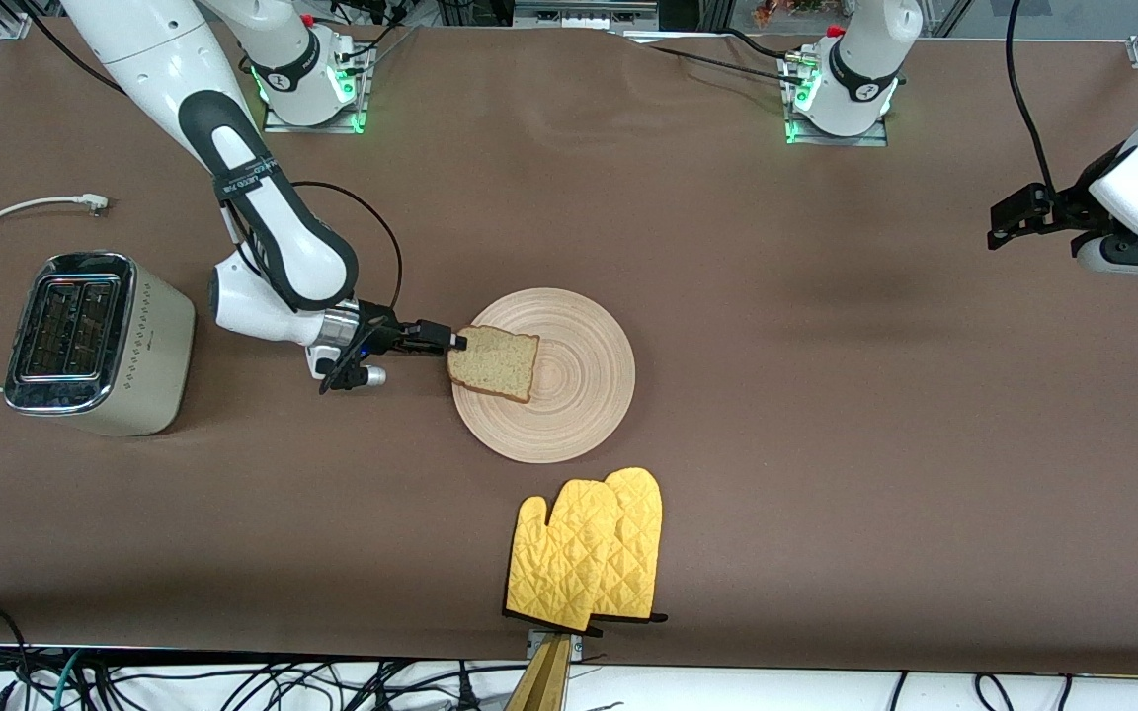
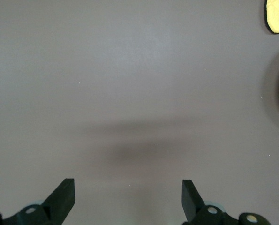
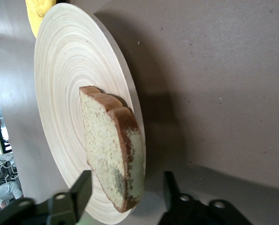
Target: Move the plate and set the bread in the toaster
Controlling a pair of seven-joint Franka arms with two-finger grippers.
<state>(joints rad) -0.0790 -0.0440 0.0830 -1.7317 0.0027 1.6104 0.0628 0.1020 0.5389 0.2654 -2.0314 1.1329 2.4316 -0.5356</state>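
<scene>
From the front I see the right gripper (image 1: pixel 454 342) at the bread's (image 1: pixel 494 362) edge on the plate (image 1: pixel 579 375); the toaster (image 1: pixel 95 341) sits toward the right arm's end. The left gripper (image 1: pixel 1004 225) is moving.

Left wrist: jaws spread over bare table (image 2: pixel 130 93).

Right wrist: jaws spread around the bread (image 3: pixel 112 149), not gripping.

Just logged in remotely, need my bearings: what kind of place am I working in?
Probably a robotics lab set up as a mock kitchen: two arms bolted to a brown-covered table, loose cables along its edge, and kitchen props on it: toaster, plate, oven mitts.
</scene>
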